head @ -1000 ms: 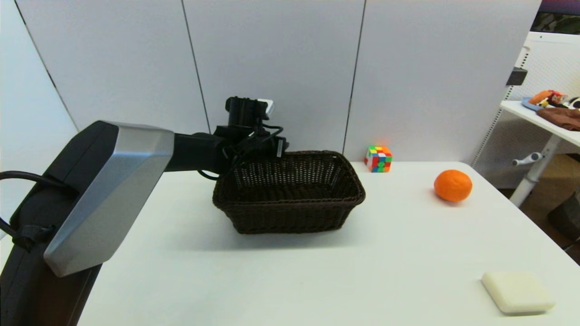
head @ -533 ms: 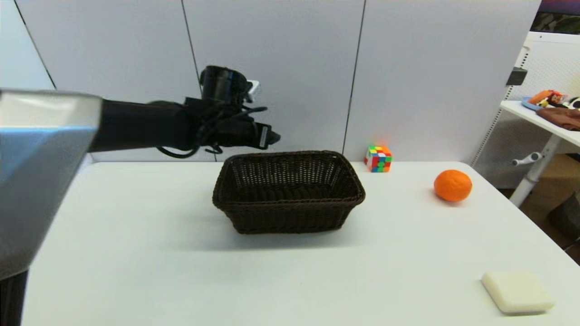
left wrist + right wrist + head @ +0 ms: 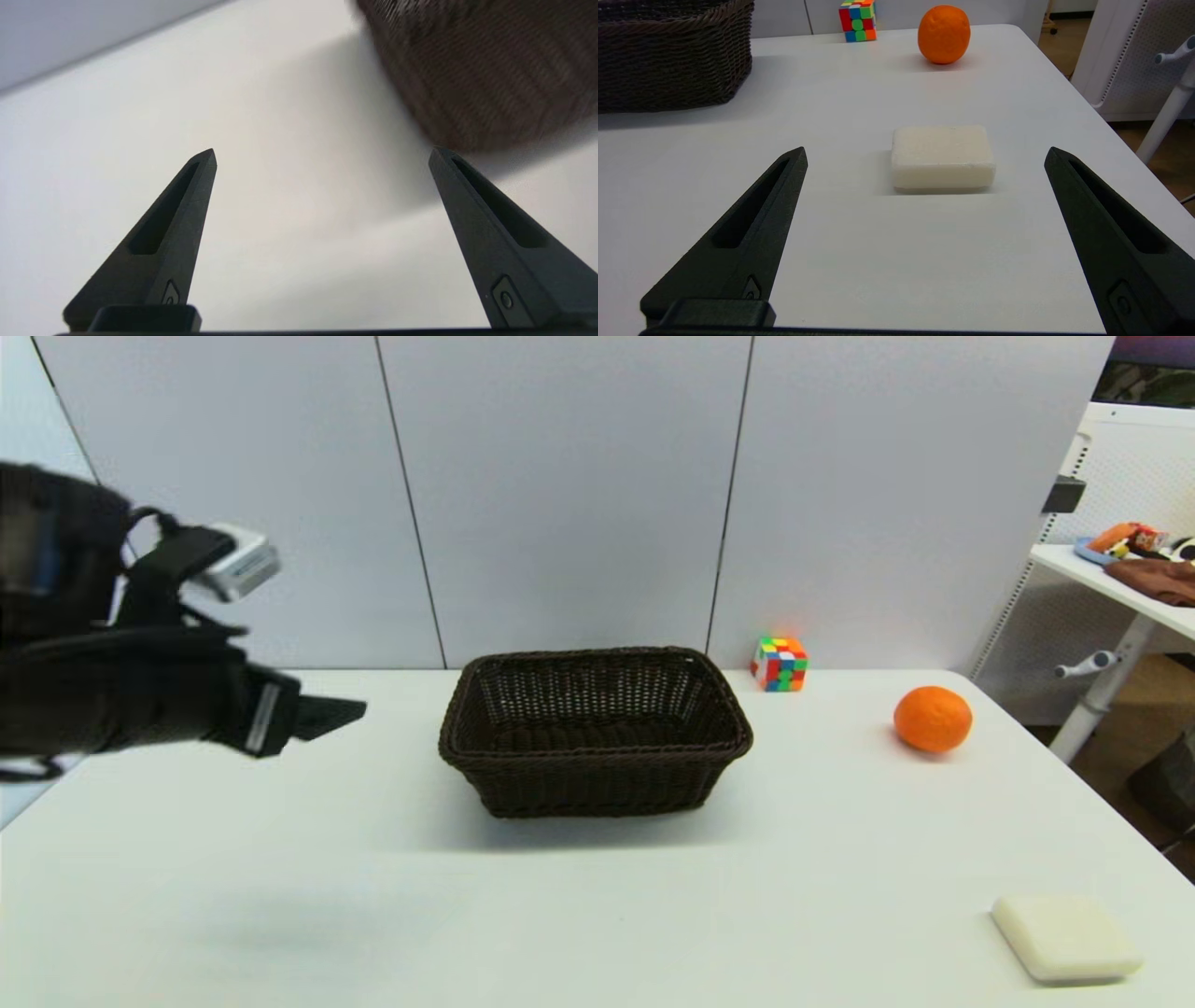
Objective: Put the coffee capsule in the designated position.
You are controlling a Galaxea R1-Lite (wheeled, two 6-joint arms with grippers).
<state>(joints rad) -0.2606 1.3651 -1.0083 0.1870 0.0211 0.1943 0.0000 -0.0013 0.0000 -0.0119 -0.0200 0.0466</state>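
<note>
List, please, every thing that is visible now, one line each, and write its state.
Left gripper: jaws open, empty, above the table left of the basket.
Right gripper: jaws open, empty, low before the white block.
Basket: upright; contents not visible.
White block: flat on the table.
Orange: resting on the table.
Puzzle cube: scrambled, near the wall.
Coffee capsule: not visible.

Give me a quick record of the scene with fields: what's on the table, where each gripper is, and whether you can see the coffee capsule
table: white
basket: dark wicker, centre of the table
puzzle cube: behind the basket's right corner
orange: right of the cube, nearer the robot
white block: near right corner
left gripper: open, empty, above the table left of the basket
right gripper: open, empty, low over the table just short of the white block
coffee capsule: not visible in any view
</note>
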